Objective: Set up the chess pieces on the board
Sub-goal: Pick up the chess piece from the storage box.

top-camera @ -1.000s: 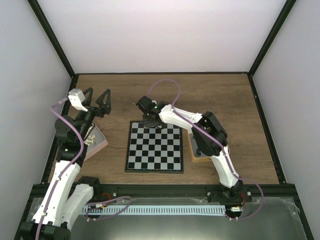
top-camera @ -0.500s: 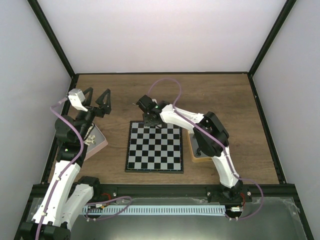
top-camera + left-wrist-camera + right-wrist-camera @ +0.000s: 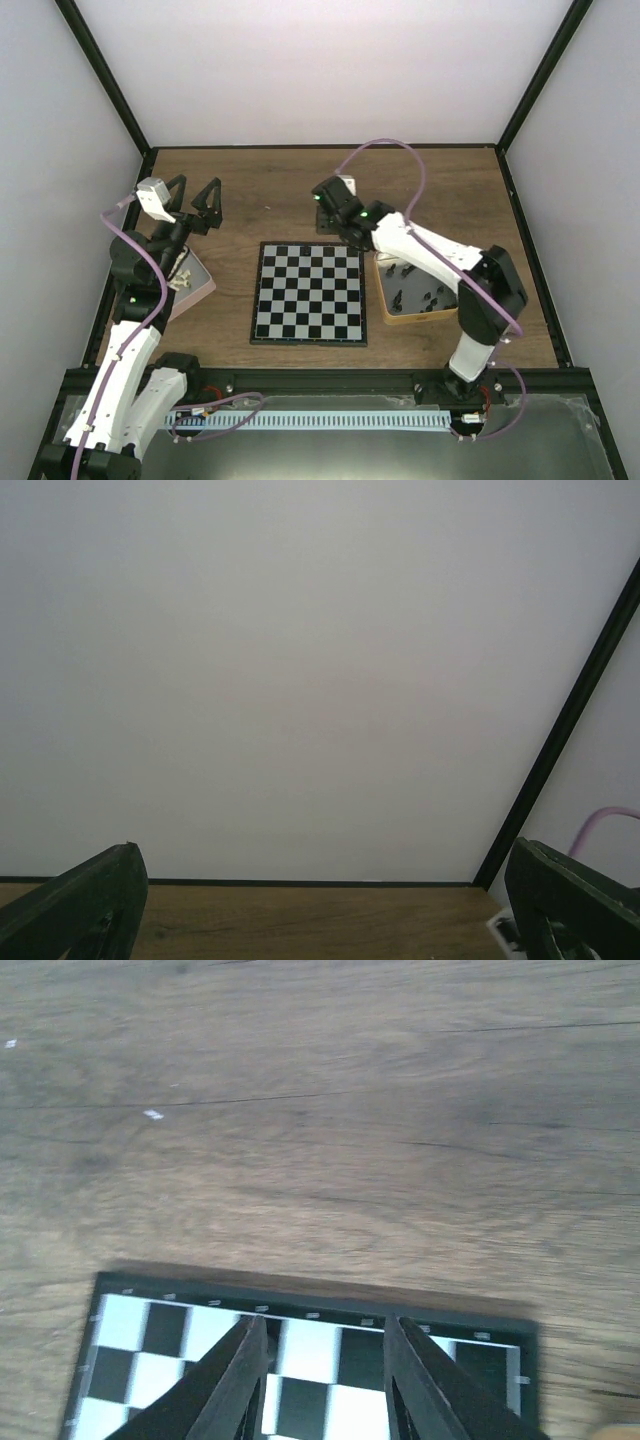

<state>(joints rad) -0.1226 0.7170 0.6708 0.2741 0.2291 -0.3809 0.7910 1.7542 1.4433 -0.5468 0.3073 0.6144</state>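
Pincers both empty: right pincer [image 3: 325,1323] part-open over board [image 3: 140,1326] far edge, left pincer [image 3: 325,850] wide open.

The left tool [image 3: 325,848], fingers [image 3: 90,905] spread wide, faces a white wall [image 3: 300,660] above a strip of wooden table [image 3: 310,920].

The tiny black chess pieces [image 3: 402,297] in the tan-sided metal tin [image 3: 415,318] at the right are too small to tell apart, and the right arm hides the tin's far left corner. The right wrist view is blurred. Its bottom edge cuts off the black and silver-grey chequered board [image 3: 310,1345] and the rear of the right gripper's fingers. The left arm covers part of the pink tray [image 3: 200,286].
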